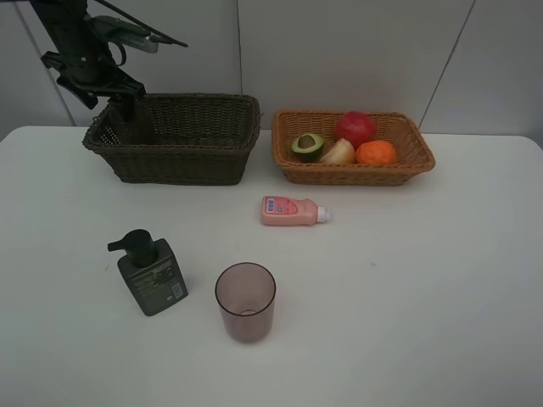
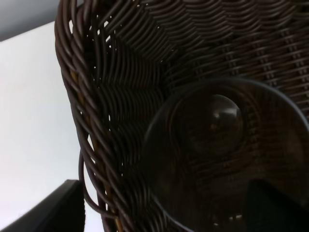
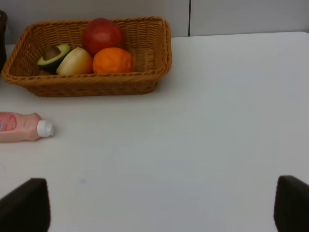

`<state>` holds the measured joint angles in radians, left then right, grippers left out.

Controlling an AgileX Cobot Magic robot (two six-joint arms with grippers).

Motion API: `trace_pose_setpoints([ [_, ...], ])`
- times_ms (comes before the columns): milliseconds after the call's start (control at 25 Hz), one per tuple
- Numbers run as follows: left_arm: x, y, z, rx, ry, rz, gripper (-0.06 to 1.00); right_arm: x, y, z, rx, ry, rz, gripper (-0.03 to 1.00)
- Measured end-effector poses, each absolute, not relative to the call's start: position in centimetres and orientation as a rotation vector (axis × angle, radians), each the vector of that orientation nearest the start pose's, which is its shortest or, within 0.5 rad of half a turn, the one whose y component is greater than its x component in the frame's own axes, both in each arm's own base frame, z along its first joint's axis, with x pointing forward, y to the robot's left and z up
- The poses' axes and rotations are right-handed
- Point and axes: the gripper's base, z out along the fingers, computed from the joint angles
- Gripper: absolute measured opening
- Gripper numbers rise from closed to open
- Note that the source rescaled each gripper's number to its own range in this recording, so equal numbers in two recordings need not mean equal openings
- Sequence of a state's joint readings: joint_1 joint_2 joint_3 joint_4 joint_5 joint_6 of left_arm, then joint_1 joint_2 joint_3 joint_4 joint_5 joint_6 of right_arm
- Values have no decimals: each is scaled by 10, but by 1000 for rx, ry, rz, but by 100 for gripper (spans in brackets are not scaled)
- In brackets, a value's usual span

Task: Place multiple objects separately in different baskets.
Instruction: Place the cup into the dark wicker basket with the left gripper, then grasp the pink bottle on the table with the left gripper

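left end effector (image 1: 129,108), spread apart, half hidden in dark basket (image 1: 182,157) over cup (image 2: 212,145).

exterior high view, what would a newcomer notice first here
The tan basket at back right stands out, holding an apple, tangerine, peach and avocado half. At back left, the left arm reaches into the dark basket, where a cup shows. In front, a pump bottle, a second cup and a toppled pink bottle are on the table.
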<state>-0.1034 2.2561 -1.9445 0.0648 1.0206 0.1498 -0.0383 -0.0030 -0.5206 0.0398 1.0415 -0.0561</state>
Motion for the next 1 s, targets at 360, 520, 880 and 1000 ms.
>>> trace_pose_setpoints([
  [360,482,-45,211,386,2765,99,90,-7,3,285,-20,2001,-13,93],
  [520,478,-44,227,390,2760,101,91,-7,3,285,-20,2001,-13,93],
  [880,454,-49,277,446,2740,40,94,-7,3,285,-20,2001,-13,93],
  [1000,444,-53,293,469,2735,39,94,-7,3,285,-20,2001,-14,93],
])
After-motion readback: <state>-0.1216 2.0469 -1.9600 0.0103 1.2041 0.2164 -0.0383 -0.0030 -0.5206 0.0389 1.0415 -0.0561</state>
